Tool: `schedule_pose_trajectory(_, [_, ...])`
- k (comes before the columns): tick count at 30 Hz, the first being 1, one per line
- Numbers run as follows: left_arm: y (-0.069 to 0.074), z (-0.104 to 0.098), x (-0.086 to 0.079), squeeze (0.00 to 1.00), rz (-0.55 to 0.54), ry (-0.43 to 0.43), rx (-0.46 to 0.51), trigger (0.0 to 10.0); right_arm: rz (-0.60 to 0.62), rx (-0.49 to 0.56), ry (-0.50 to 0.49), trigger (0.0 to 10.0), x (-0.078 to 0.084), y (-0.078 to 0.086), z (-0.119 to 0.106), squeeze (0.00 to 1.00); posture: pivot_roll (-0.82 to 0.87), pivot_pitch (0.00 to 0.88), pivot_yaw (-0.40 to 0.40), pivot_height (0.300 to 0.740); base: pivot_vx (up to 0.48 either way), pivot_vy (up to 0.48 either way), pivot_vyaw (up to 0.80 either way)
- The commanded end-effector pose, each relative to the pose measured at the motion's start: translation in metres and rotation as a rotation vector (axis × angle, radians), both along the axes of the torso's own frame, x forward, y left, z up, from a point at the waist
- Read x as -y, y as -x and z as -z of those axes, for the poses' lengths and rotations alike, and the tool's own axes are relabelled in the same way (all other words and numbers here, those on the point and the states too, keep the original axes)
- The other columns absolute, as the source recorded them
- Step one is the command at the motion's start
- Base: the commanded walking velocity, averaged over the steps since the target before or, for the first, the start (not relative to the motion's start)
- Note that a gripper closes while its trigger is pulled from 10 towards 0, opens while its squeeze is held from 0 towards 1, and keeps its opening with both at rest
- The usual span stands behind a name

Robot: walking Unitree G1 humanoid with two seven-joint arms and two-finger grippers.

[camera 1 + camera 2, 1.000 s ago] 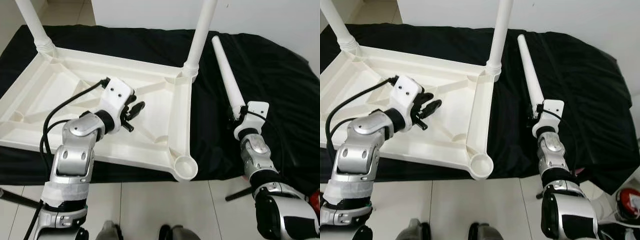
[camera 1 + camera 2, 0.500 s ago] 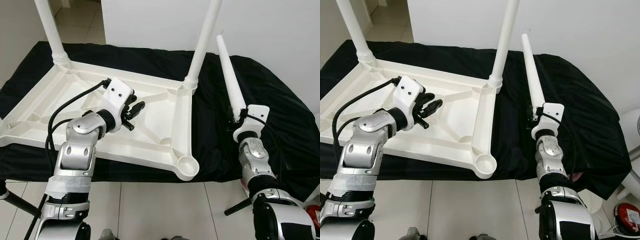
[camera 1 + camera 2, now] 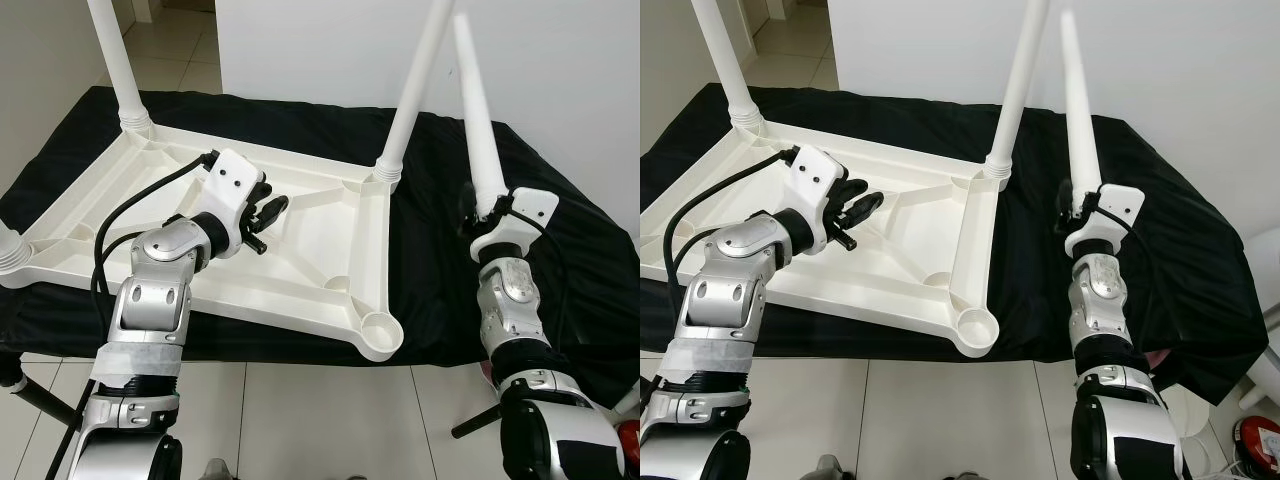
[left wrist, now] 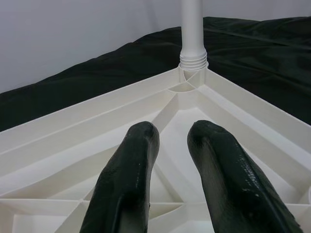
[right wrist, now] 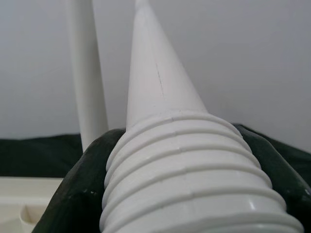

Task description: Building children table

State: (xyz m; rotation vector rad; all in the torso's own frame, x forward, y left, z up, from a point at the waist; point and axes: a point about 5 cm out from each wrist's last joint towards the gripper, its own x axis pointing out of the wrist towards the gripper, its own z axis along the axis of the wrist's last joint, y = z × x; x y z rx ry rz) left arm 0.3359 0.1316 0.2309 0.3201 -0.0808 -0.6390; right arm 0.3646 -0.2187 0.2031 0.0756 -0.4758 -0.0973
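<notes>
Since a second ago the long tapered white plastic leg (image 3: 478, 120) has swung from lying on the black cloth (image 3: 560, 190) beside the upturned white ribbed plastic tabletop (image 3: 330, 290) to nearly upright, so it looks ready to carry to the empty round socket (image 3: 379, 330) at the tabletop's near corner. The right gripper (image 3: 483, 213) clamps its threaded end. The left gripper (image 3: 268, 213) hovers over the tabletop's ribs, fingers narrowly parted, holding nothing.

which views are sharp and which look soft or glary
Left and right eye views: sharp, evenly lit, with the white table frame bright on the black cloth. Left wrist view: black fingers glossy and slightly soft. Right wrist view: the leg's threaded end looms close and blurred.
</notes>
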Motion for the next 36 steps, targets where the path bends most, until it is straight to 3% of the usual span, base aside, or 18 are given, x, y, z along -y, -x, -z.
schedule_pose_trajectory(1, [-0.006,-0.006,-0.006,0.0,-0.148,0.037,0.057,10.0,-0.006,0.1,0.004,10.0,0.0,0.001,-0.021,0.0,0.05,0.0,-0.083,0.74,0.0,0.0,0.0])
schedule_pose_trajectory(4, [-0.006,-0.007,-0.007,0.0,-0.142,0.041,0.059,10.0,-0.026,0.14,0.005,10.0,-0.003,0.002,-0.03,0.0,0.05,0.0,-0.083,0.74,0.0,0.0,0.0])
schedule_pose_trajectory(7, [-0.007,-0.011,-0.008,0.0,-0.119,0.062,0.062,10.0,-0.076,0.29,0.036,10.0,-0.015,0.007,-0.066,0.0,0.06,0.0,-0.077,0.74,0.0,0.0,0.0])
schedule_pose_trajectory(10, [-0.007,-0.012,-0.009,0.0,-0.113,0.066,0.063,10.0,-0.081,0.327,0.045,10.0,-0.017,0.009,-0.075,0.0,0.06,0.0,-0.077,0.74,0.0,0.0,0.0])
schedule_pose_trajectory(12, [-0.007,-0.013,-0.009,0.0,-0.1,0.071,0.064,10.0,-0.099,0.409,0.053,10.0,-0.021,0.015,-0.095,0.0,0.06,0.0,-0.069,0.74,0.0,0.0,0.0])
schedule_pose_trajectory(20, [-0.007,-0.014,-0.008,0.0,-0.062,0.091,0.051,10.0,-0.134,0.501,0.085,10.0,-0.026,0.026,-0.118,0.0,0.06,0.0,-0.065,0.74,0.0,0.0,0.0])
schedule_pose_trajectory(27, [-0.007,-0.015,-0.008,0.0,-0.038,0.121,0.031,10.0,-0.171,0.46,0.134,10.0,-0.032,0.025,-0.108,0.0,0.06,0.0,-0.066,0.74,0.0,0.0,0.0])
schedule_pose_trajectory(32, [-0.005,-0.015,-0.006,0.0,-0.015,0.147,0.01,10.0,-0.226,0.377,0.158,10.0,-0.039,0.026,-0.086,0.0,0.06,0.0,-0.076,0.74,0.0,0.0,0.0])
schedule_pose_trajectory(34, [-0.002,-0.016,-0.003,0.0,0.028,0.222,-0.023,10.0,-0.281,0.298,0.171,10.0,-0.049,0.033,-0.063,0.0,0.06,0.0,-0.084,0.74,0.0,0.0,0.0])
schedule_pose_trajectory(36, [-0.001,-0.016,-0.003,0.0,0.038,0.241,-0.03,10.0,-0.291,0.287,0.17,10.0,-0.05,0.034,-0.059,0.0,0.06,0.0,-0.084,0.74,0.0,0.0,0.0])
